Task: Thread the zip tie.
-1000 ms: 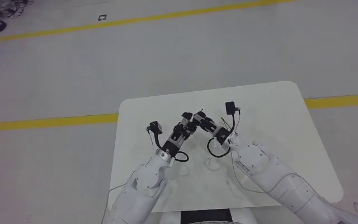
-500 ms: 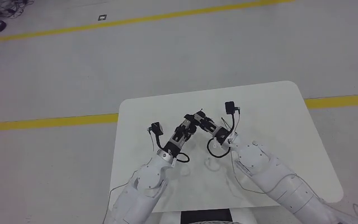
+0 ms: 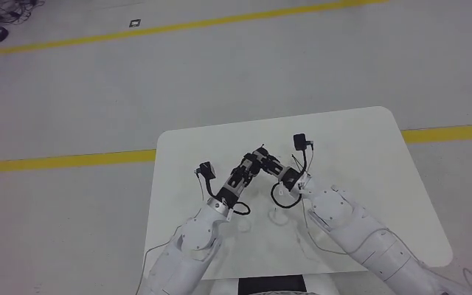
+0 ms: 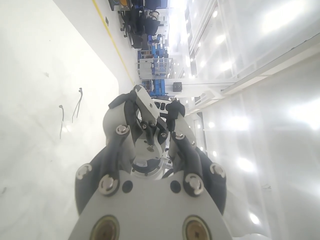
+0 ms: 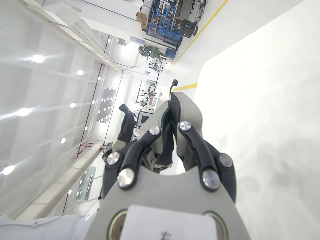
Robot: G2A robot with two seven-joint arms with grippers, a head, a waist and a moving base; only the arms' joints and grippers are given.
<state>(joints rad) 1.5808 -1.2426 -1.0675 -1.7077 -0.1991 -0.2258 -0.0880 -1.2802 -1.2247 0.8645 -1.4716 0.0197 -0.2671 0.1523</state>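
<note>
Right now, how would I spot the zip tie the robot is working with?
Look above the middle of the white table. There the right gripper is shut on the zip tie, a thin black strip poking out beyond it with a small head at the end. Unlike the spare ties lying flat on the table, it is held aloft.

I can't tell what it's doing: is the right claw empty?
No, the right claw is shut on a zip tie, whose head pokes out beyond it.
</note>
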